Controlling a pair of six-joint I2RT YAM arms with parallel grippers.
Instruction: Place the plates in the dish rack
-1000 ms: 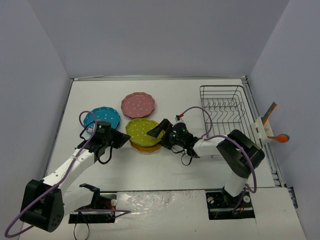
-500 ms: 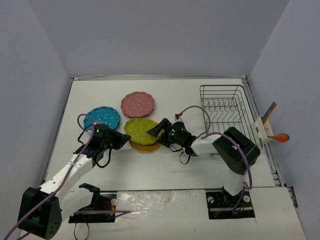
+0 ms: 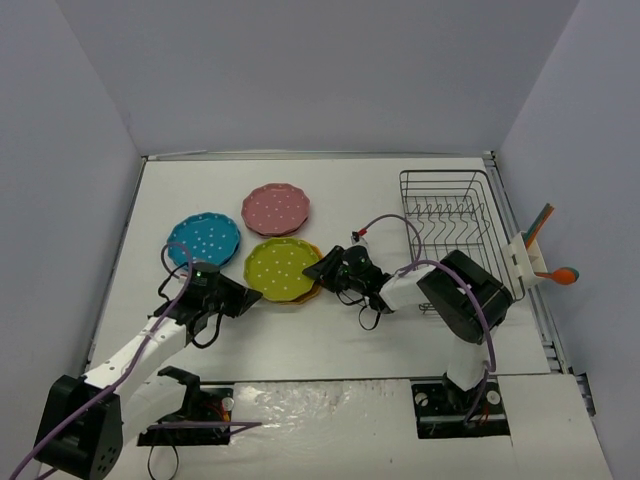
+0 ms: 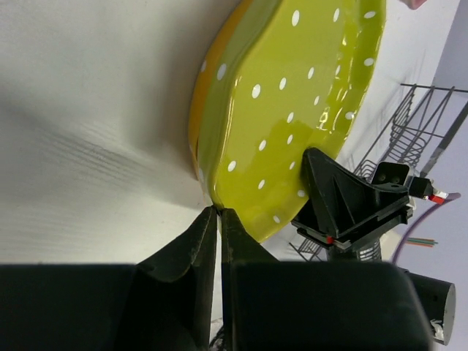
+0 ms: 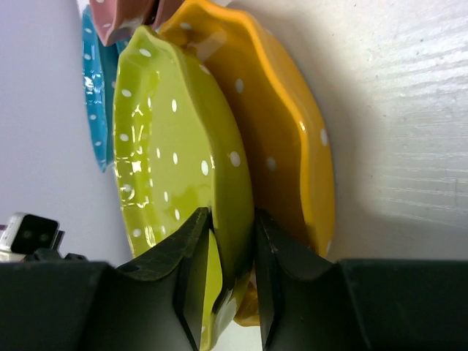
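My right gripper (image 3: 320, 270) (image 5: 232, 228) is shut on the right rim of the yellow-green plate (image 3: 278, 270) (image 5: 175, 153) (image 4: 292, 110). One finger is on top of the rim and the other under it. That plate lies on an orange-yellow plate (image 3: 313, 288) (image 5: 281, 146) (image 4: 207, 82). My left gripper (image 3: 243, 297) (image 4: 219, 212) is shut on the yellow-green plate's left edge. A blue plate (image 3: 204, 240) (image 5: 95, 110) and a pink plate (image 3: 275, 209) lie flat further back. The black wire dish rack (image 3: 447, 225) (image 4: 417, 124) stands at the right with no plates in it.
A white holder (image 3: 522, 255) on the rack's right side carries an orange spoon (image 3: 562, 276) and other utensils. Grey walls close the table in at the back and on both sides. A purple cable (image 3: 400, 222) arcs from my right arm in front of the rack.
My right gripper has closed on the yellow-green plate's rim. The plate has slid slightly toward the near left over the orange-yellow one. My left gripper has drawn back a little.
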